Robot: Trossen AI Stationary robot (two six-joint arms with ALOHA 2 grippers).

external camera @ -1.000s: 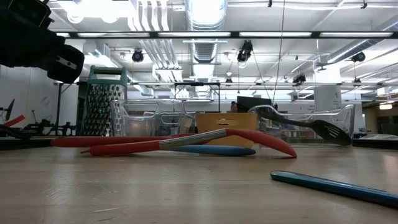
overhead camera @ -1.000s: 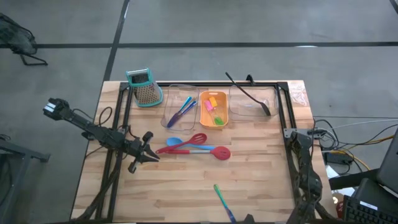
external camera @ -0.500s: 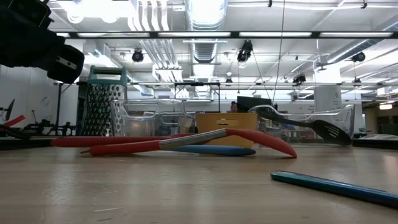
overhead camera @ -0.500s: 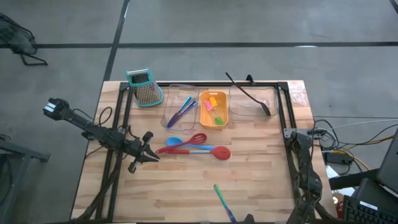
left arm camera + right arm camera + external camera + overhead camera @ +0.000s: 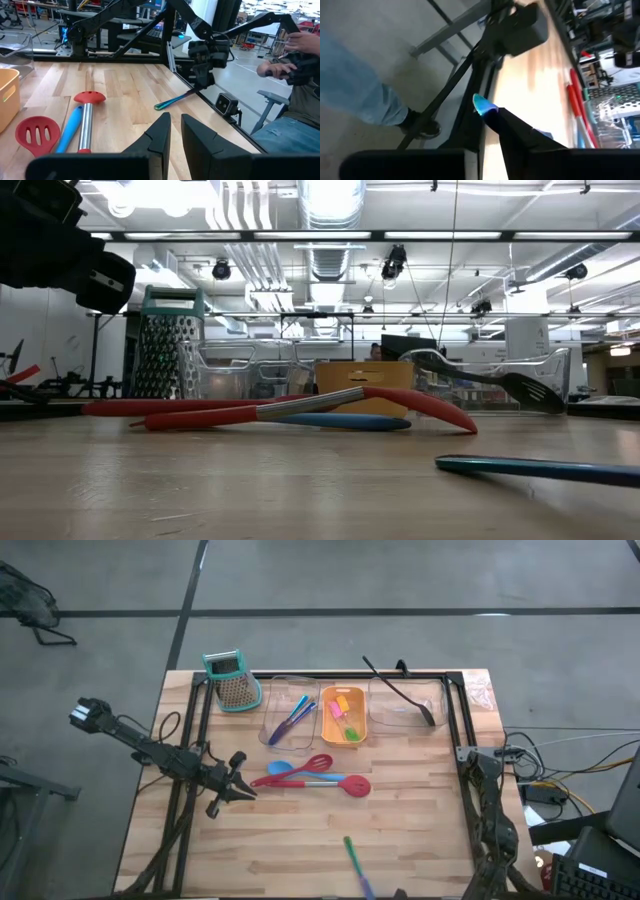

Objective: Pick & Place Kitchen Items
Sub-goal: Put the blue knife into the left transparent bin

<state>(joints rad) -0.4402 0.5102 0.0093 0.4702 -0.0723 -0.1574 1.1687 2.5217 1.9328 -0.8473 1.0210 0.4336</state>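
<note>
Thin green-blue stick, near table edge, long axis running from green tip toward the centre to blue end at the edge, that end clamped in right gripper; left gripper narrowly parted, empty.

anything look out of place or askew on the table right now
The long black spoon lies tilted across the rim of the clear rectangular tray, its handle poking out past the back edge. A thin green stick sits alone at the front edge, pinched by the right gripper.
</note>
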